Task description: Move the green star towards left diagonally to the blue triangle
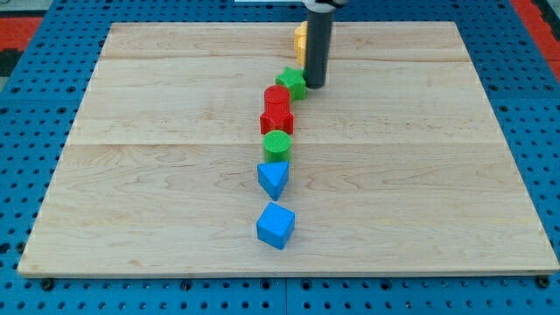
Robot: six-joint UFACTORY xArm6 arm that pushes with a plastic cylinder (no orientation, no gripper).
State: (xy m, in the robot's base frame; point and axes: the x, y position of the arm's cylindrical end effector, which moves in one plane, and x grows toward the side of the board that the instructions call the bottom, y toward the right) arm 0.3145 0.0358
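Tip at green star; blocks lined down the middle of the tabletop.

My tip rests just right of the green star, apparently touching it. No pincer is fitted, so no pincer state applies. The blue triangle lies well below the star toward the view's bottom. Count on the wooden tabletop: two green, two red, two blue, two yellow. Green cylinder, red blocks of unclear shape, blue cube, yellow blocks partly hidden behind the rod. No legible writing.
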